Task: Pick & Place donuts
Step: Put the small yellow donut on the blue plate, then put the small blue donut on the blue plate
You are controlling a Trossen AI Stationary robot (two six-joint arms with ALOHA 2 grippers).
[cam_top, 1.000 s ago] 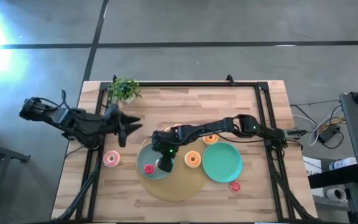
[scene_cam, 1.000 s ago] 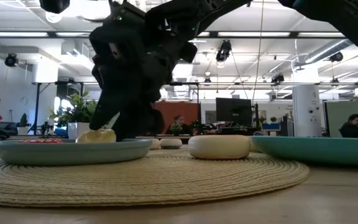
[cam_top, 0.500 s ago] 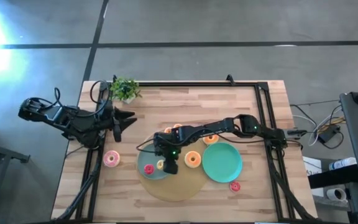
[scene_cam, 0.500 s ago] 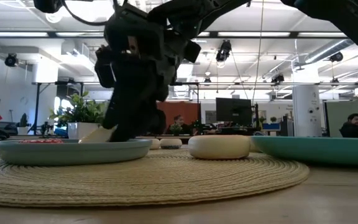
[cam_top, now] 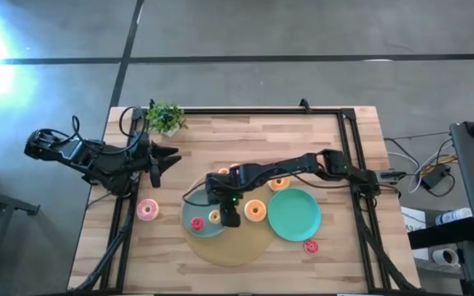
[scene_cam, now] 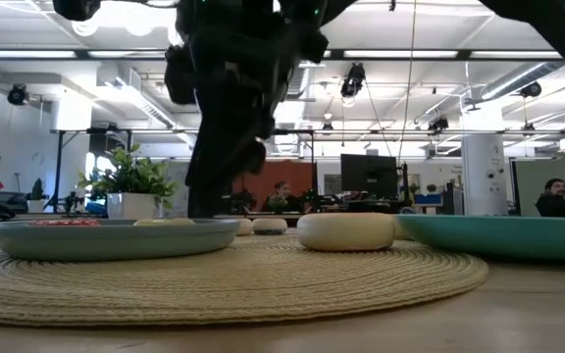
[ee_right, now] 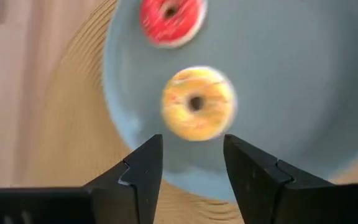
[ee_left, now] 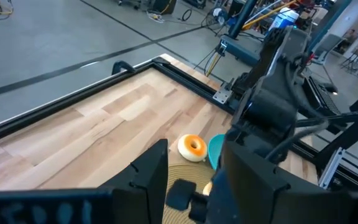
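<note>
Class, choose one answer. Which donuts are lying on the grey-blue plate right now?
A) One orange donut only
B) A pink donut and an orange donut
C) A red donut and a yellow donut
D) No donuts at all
C: the right wrist view shows the red donut and the yellow donut both lying on the grey-blue plate, with the open right gripper above them.

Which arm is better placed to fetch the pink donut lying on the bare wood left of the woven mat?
Probably the left. The left gripper, fingers open, waits at the table's left edge near the pink-iced ring donut. The right gripper, open, hangs over the grey-blue round plate, beside the yellow-iced donut lying there.
</note>
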